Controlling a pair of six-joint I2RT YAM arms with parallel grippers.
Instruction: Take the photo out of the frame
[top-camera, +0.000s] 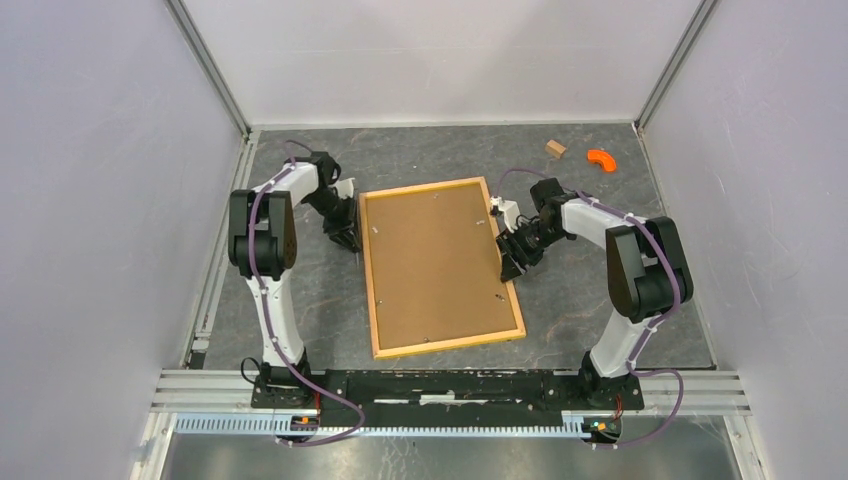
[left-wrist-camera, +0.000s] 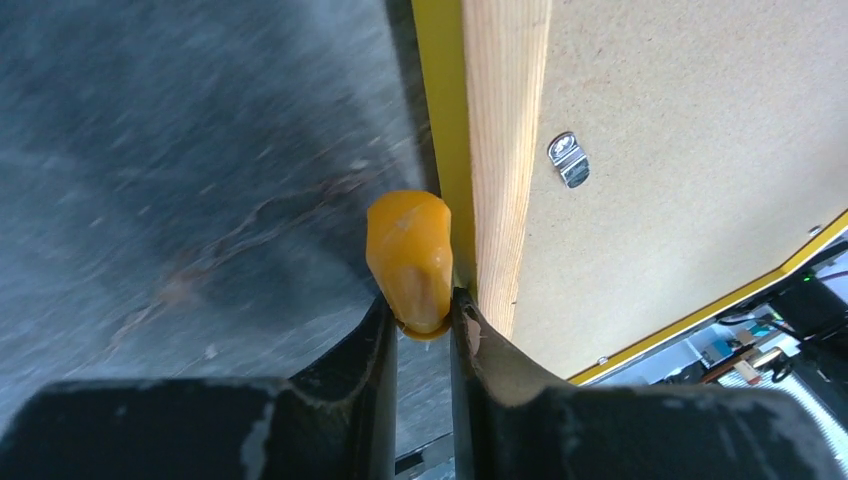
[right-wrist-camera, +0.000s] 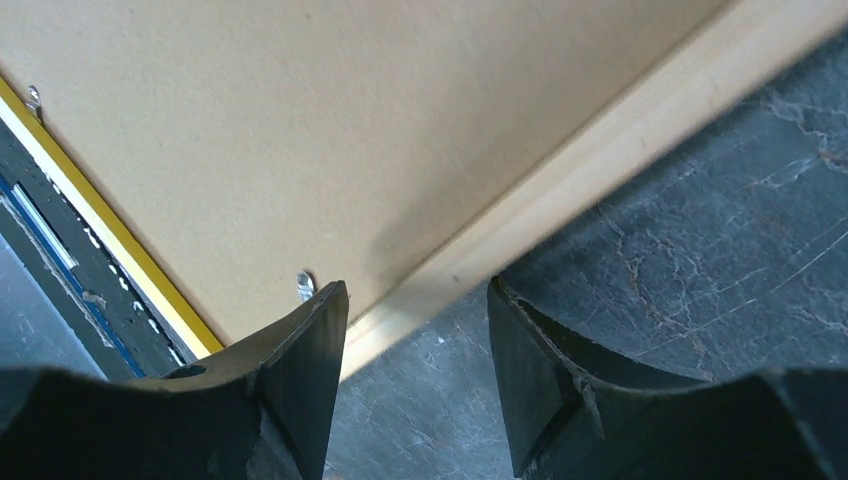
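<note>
Top external view: we see a dark grey marbled table (top-camera: 600, 300) inside pale walls (top-camera: 100, 200).
Frame: yellow-bordered rectangular wooden frame (top-camera: 440, 265) lies mid-table, brown back up.
Left pincer (left-wrist-camera: 420, 312): nearly closed on a small rounded yellow lump (left-wrist-camera: 408, 255).
Right pincer (right-wrist-camera: 418, 300): fingers apart, astride the frame's edge.

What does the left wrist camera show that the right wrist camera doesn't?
Only the left wrist: the left gripper shut on a yellow-orange lump beside the frame. Only the right wrist: the right gripper, open, with the frame's pale wood edge between its fingers. Both: the brown backing board, small metal clips and the dark table.
</note>
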